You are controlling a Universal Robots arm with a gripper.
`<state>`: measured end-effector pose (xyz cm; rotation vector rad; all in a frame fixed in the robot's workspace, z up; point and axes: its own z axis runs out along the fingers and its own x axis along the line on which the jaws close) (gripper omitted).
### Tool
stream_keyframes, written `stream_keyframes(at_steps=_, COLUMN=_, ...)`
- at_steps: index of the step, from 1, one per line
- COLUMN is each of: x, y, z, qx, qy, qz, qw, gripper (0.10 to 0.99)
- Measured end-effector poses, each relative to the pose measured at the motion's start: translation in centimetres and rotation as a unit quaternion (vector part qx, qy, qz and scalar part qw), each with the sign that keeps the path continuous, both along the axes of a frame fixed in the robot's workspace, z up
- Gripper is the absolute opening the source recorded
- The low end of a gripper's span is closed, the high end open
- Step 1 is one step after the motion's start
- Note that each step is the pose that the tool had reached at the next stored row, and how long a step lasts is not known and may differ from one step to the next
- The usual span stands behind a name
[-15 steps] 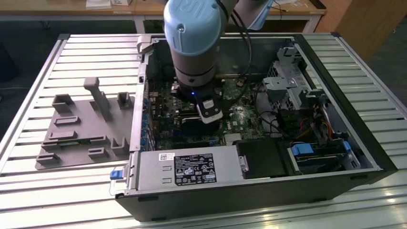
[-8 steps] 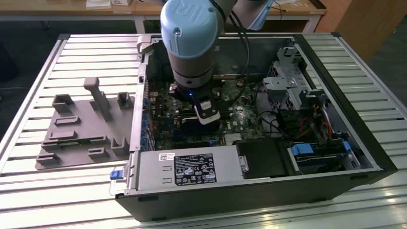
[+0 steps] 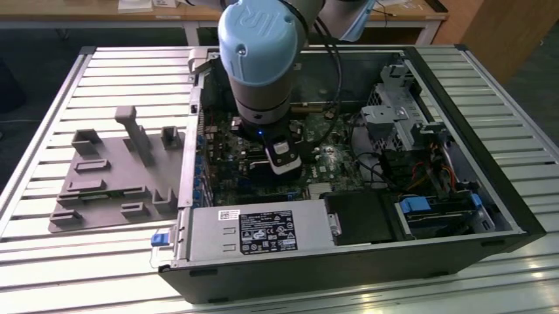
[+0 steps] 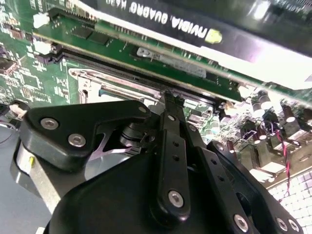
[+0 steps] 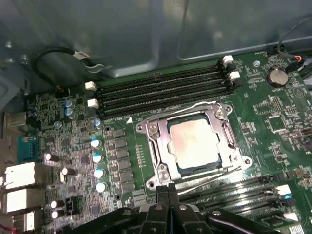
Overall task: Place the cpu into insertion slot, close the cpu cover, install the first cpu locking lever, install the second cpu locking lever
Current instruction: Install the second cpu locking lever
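The gripper (image 5: pixel 168 195) hangs low over the green motherboard (image 5: pixel 273 122) inside the open computer case (image 3: pixel 489 216), its two black fingers (image 4: pixel 171 114) pressed together with nothing between them. In the first wrist view the fingertips sit just beside one edge of the insertion slot (image 5: pixel 151 146), close to a thin wire lever (image 5: pixel 214 178) running along that same side.

The cpu (image 5: pixel 197 144), pale and square, lies seated in the slot, and the cpu cover (image 5: pixel 226 134) is folded down around it as a silver frame. A second wire lever (image 5: pixel 195 106) runs along the opposite side of the frame, next to the long black memory slots (image 5: pixel 161 90). More memory slots (image 5: pixel 234 192) lie on the gripper's side, so the socket is hemmed in between the two banks.

In the second wrist view a graphics card (image 4: pixel 204 27) stands up from the board just past the fingertips, narrowing the room there. In the exterior view the arm (image 3: pixel 262 59) descends through the middle of the case, with the grey power supply (image 3: pixel 253 232) along the near wall, drive bays (image 3: pixel 393 111) toward the exterior view's right, and a grey fixture plate (image 3: pixel 105 190) on the slatted table (image 3: pixel 44 157) outside the case.
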<state>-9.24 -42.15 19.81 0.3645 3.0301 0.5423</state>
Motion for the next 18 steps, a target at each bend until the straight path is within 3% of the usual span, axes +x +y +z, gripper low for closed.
stream_keyframes(at_steps=18, x=-0.54, y=-0.13, z=-0.74, qx=0.019, qy=0.0, qz=0.0, qw=0.9998, gripper=0.102)
